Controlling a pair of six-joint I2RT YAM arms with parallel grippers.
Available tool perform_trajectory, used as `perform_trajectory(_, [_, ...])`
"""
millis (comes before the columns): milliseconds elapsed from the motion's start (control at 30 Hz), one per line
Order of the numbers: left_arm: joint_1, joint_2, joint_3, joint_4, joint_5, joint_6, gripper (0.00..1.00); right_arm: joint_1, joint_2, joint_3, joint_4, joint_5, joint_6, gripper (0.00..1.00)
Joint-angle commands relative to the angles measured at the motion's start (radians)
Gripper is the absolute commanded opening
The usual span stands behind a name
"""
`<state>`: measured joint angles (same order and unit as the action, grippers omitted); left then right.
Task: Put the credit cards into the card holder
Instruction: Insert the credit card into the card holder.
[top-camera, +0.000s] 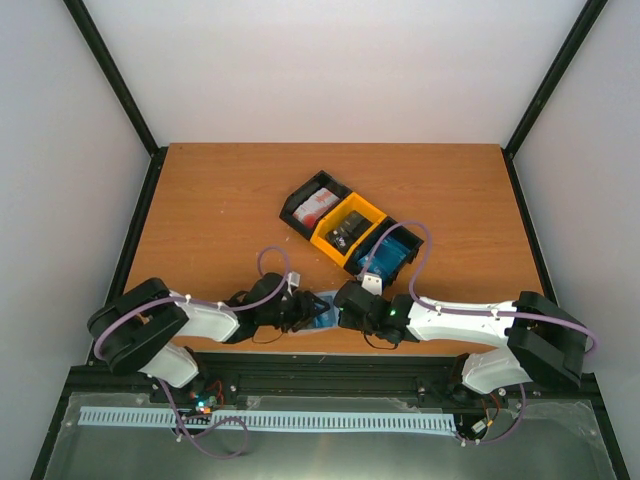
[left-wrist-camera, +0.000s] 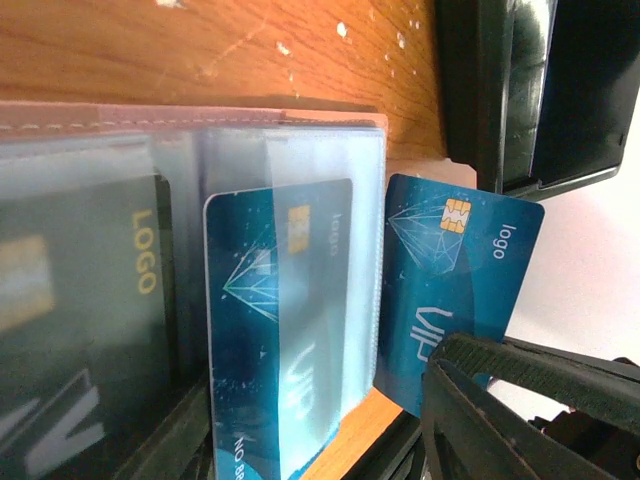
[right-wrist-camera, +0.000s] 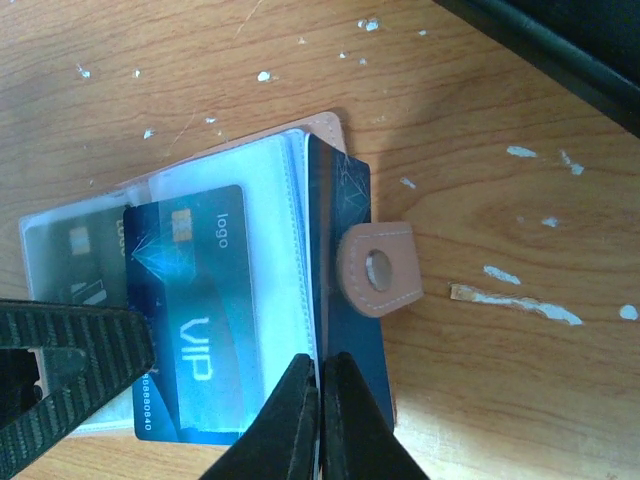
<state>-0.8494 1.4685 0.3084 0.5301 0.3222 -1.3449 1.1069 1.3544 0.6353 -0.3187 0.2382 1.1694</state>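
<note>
Your right tool (right-wrist-camera: 320, 415) pinches a blue card (right-wrist-camera: 350, 230) at the open card holder (right-wrist-camera: 392, 292). Your left tool (top-camera: 303, 312) stands wide.

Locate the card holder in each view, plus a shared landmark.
Top external: card holder at the table's near edge, between left end effector and right end effector.
Left wrist: fills left and centre, clear pockets showing.
Right wrist: centre-left, snap tab pointing right.
Landmark: tucked VIP card, both wrist views; the right end effector pinches a loose blue card beside it.
</note>
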Motion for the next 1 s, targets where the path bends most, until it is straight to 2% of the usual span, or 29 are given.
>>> perform_trajectory(0, [-0.007, 0.054, 0.047, -0.098, -0.026, 0.044, 0.55, 0.022, 0.027, -0.040, -0.031, -0.097, -0.012, 0.03])
perform_trajectory(367, [-0.008, 0.080, 0.080, -0.108, -0.033, 0.073, 0.55, 0.022, 0.018, -0.038, -0.051, -0.090, -0.028, 0.03])
perform_trajectory(500, [-0.009, 0.034, 0.084, -0.180, -0.075, 0.078, 0.55, 0.022, -0.003, -0.004, -0.127, -0.046, -0.063, 0.03])
perform_trajectory(733, [-0.008, -0.028, 0.157, -0.368, -0.087, 0.135, 0.63, 0.022, -0.002, 0.095, -0.269, 0.000, -0.208, 0.03])
perform_trajectory(967, [-0.009, -0.033, 0.189, -0.498, -0.112, 0.145, 0.70, 0.022, 0.015, 0.108, -0.271, -0.004, -0.215, 0.03])
